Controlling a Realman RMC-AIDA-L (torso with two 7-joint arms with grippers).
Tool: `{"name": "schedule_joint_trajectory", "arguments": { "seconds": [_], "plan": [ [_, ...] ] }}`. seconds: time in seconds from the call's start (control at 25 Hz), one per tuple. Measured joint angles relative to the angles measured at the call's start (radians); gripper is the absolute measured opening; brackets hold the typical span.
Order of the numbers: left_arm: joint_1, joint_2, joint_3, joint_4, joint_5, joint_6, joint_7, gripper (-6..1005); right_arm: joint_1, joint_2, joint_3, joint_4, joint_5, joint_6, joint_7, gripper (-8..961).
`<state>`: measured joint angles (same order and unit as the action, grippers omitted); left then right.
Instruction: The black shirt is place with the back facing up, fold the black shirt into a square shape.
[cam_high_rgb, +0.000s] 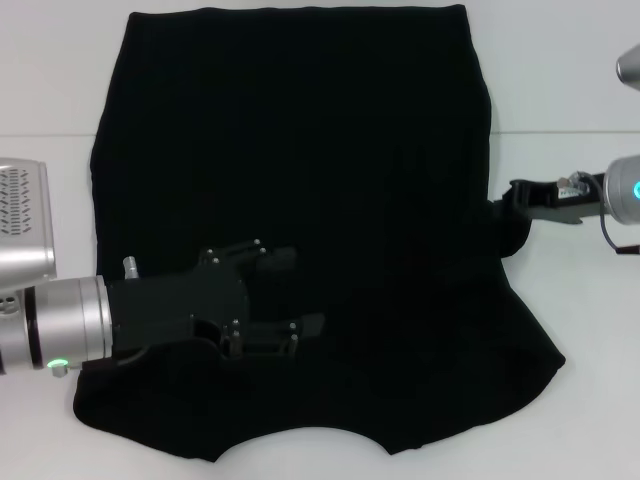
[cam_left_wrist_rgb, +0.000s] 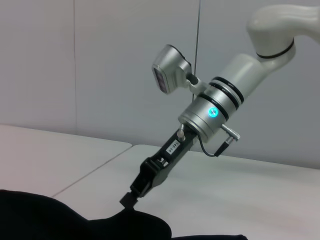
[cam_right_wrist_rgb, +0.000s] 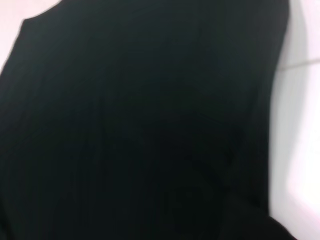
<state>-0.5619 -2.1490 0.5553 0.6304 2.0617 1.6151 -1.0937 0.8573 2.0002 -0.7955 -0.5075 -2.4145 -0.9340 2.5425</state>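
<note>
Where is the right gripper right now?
In the head view, the right gripper is at the black shirt's right edge, on the white table.

White table (cam_high_rgb: 580, 420) w/ black shirt (cam_high_rgb: 300, 150) spread flat on it.

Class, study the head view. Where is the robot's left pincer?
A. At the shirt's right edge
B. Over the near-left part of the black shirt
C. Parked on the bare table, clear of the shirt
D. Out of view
B: the left pincer lies over the near-left part of the black shirt; the right pincer is the one at its right edge.
</note>
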Motion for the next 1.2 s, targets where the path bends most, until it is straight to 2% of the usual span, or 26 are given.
{"name": "schedule_joint_trajectory", "arguments": {
  "seconds": [0.28, 0.64, 1.0, 1.2],
  "plan": [
    [-0.001, 0.000, 0.000, 0.000, -0.002, 0.000, 0.000, 875, 0.059, 0.004, -0.038, -0.007, -0.007, -0.019, 0.005, -2],
    [-0.001, 0.000, 0.000, 0.000, -0.002, -0.014, -0.002, 875, 0.126, 0.036, -0.125, 0.004, -0.009, -0.021, 0.021, -1],
    [-0.001, 0.000, 0.000, -0.002, -0.002, -0.023, -0.002, 874, 0.140, 0.063, -0.159, 0.003, -0.006, -0.021, 0.015, -1],
    [-0.002, 0.000, 0.000, -0.002, -0.002, -0.027, -0.002, 875, 0.128, 0.088, -0.163, -0.044, 0.034, -0.025, -0.074, 90]
  ]
}}
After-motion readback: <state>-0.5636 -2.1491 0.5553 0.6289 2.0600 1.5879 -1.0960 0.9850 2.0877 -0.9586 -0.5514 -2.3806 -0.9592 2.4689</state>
